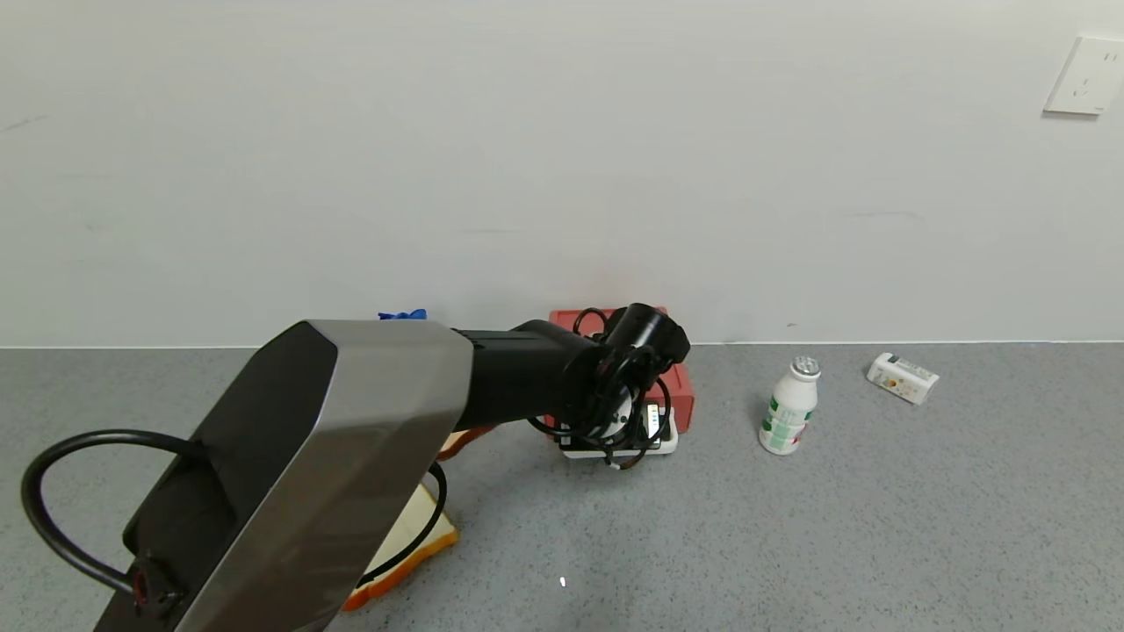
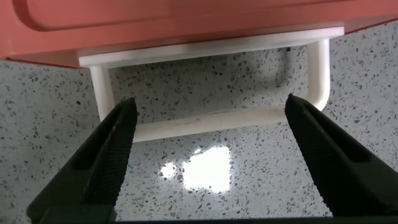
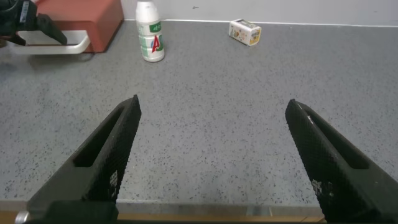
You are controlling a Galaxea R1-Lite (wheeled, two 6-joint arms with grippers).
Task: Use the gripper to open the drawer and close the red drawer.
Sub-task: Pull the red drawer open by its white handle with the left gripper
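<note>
The salmon-red drawer point(image 1: 680, 391) stands against the wall, its white loop handle point(image 1: 665, 446) facing the front. My left gripper point(image 1: 619, 434) is down at that handle. In the left wrist view the gripper point(image 2: 209, 109) is open, its fingers point(image 2: 112, 149) standing at the two ends of the handle's front bar point(image 2: 205, 123), with the drawer's red front point(image 2: 186, 25) just beyond. I cannot tell whether the fingers touch the bar. My right gripper point(image 3: 213, 106) is open and empty above bare counter, out of the head view.
A white bottle point(image 1: 790, 405) stands right of the drawer and a small white carton point(image 1: 902, 377) lies farther right. A beige, orange-edged object point(image 1: 413, 535) lies under my left arm. A blue item point(image 1: 402, 314) sits by the wall.
</note>
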